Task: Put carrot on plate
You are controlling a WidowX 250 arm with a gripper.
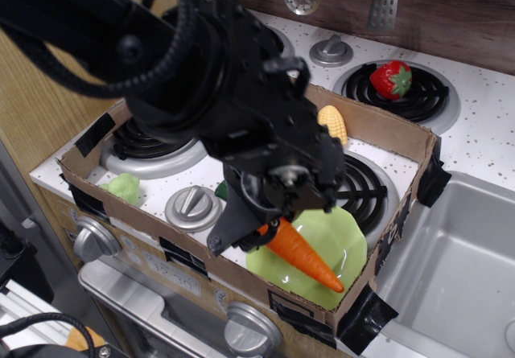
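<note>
the carrot [302, 254] is what i am carrying: my gripper [259, 231] is closed on its thick end, and it slants down with the tip out over the plate [346, 228], because that is where it has to end up. whether the tip touches the plate or hangs just above it, i cannot tell from this angle. the plate lies in the near right corner of the cardboard tray [406, 137], partly over a burner [360, 187], so i hold the carrot low and along its width to set it down without rolling off.

counting from near to far: one carrot, one plate, one small green lump [124, 186] at the tray's left, one corn piece [332, 121] by the tray's back wall, one strawberry [391, 79] on the far burner. i see two knobs on the stovetop, one [191, 205] near and one [330, 50] far.
</note>
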